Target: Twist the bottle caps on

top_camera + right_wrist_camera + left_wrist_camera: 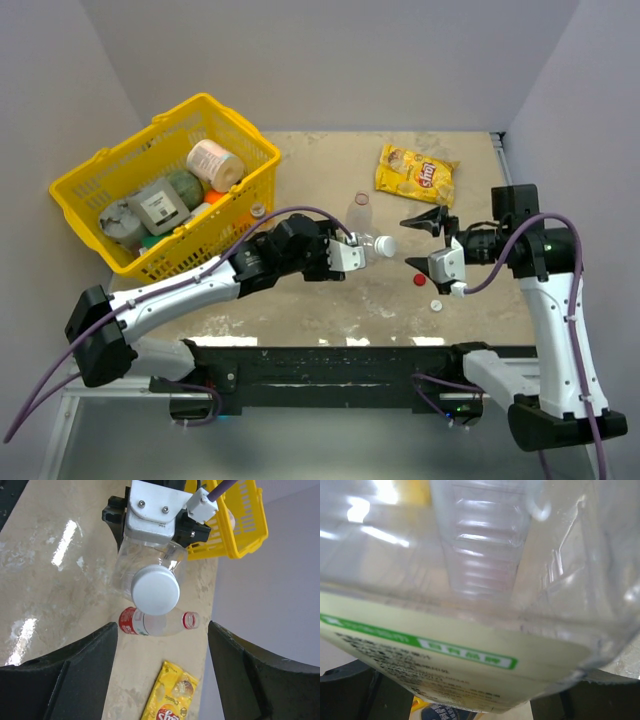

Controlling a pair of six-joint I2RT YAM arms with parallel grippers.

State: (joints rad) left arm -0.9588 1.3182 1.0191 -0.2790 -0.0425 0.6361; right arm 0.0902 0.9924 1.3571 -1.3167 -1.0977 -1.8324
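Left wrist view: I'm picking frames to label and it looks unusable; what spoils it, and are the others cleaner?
Left wrist: bottle too near, blurred, glare streaks. Right wrist: cap sharp, glare patches on table. Top external: evenly lit, sharp.

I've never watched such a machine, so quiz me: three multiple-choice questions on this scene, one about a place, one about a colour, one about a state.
1. Where is the snack bag?
A in the basket
B flat on the table
C in a gripper

2. What colour is the cap on the bottle held by the left gripper?
A red
B white
C blue

3. How is the right gripper?
A open, holding nothing
B shut on a red cap
C shut on the bottle

Answers:
1 B, the bag lies on the table, outside the basket.
2 B, the white cap faces the right wrist camera.
3 A, its fingers stand wide apart with nothing between them.
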